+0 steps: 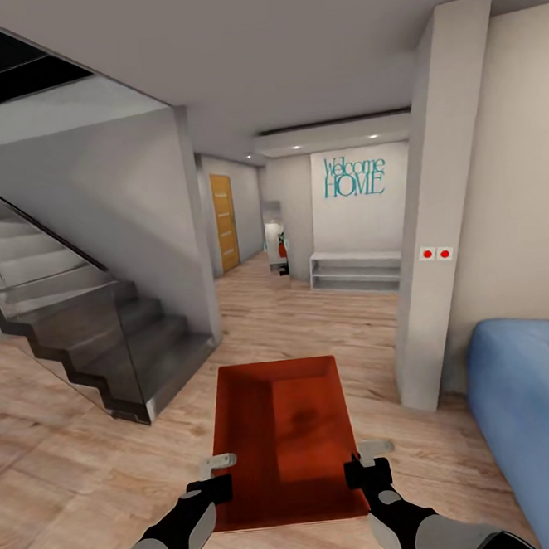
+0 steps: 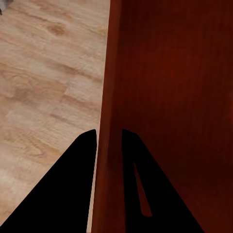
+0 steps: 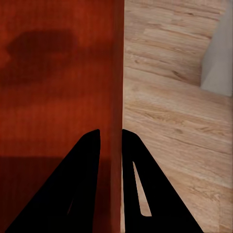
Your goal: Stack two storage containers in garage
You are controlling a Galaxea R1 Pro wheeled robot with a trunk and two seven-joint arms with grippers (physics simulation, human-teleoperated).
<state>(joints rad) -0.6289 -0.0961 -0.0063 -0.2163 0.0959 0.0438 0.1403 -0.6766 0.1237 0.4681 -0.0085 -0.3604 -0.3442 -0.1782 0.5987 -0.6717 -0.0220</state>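
One red-orange open-top storage container hangs level in front of me above the light wood-plank floor, held by both arms. My left gripper is shut on its left wall, one finger outside and one inside. On the opposite side, my right gripper is shut on the right wall in the same way. The inside of the container holds nothing. Around me is a hallway with wood-plank flooring.
A grey staircase with a glass balustrade rises at the left. A white pillar and a blue sofa stand at the right. Ahead, the hallway runs to a white shoe bench under a "Welcome HOME" sign, with a wooden door at the left.
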